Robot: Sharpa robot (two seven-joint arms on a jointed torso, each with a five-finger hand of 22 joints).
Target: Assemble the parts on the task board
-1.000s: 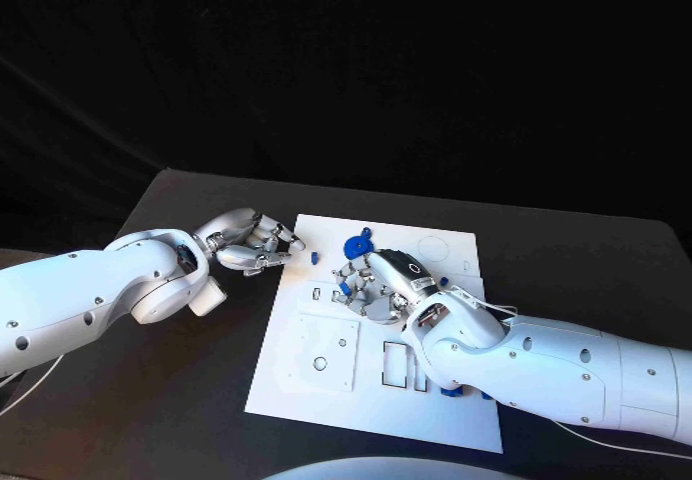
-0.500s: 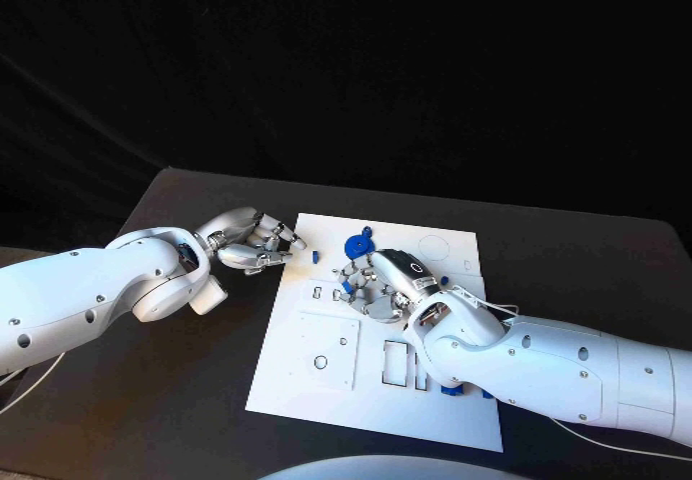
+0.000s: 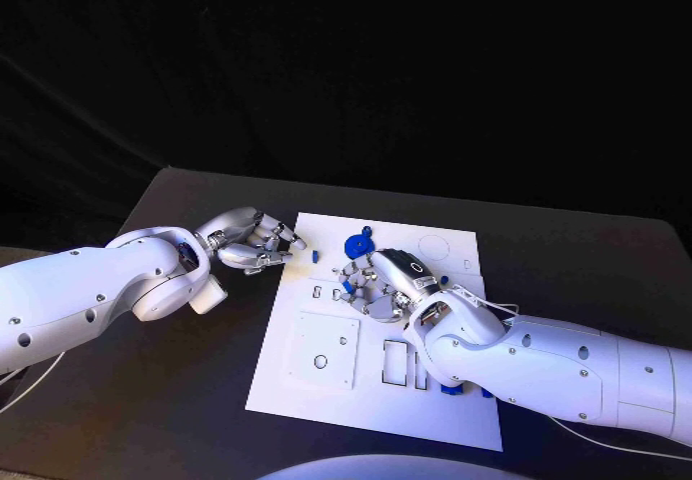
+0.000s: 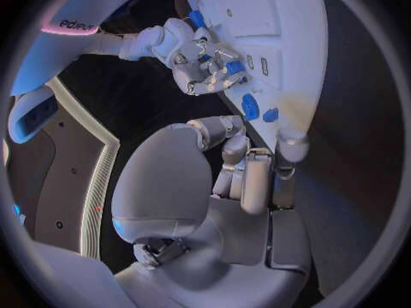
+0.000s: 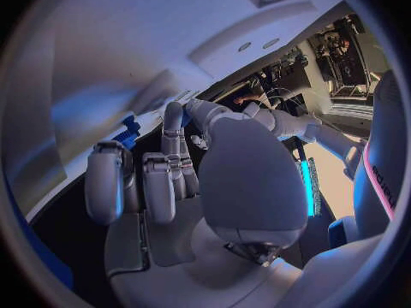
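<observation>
The white task board (image 3: 433,410) lies in the middle of the black table. My right hand (image 3: 378,287) rests over the board's upper middle, its fingers curled around a small blue part (image 4: 232,67). A round blue part (image 3: 356,243) stands on the board just beyond that hand. A small blue piece (image 3: 315,256) sits near the board's left edge. My left hand (image 3: 254,243) hovers beside that edge with its fingers (image 4: 253,174) curled in and nothing in them. In the right wrist view, a blue part (image 5: 129,129) shows past my right hand's fingers (image 5: 163,181).
Rectangular cut-outs (image 3: 398,363) and a square recessed plate (image 3: 325,350) occupy the board's near half. Another blue piece (image 3: 456,390) lies at the board's right side, half under my right forearm. Bare black table (image 3: 173,400) surrounds the board.
My right hand's fingers have shifted slightly around the blue part, but the hand has stayed in place. The left hand has stayed put.
</observation>
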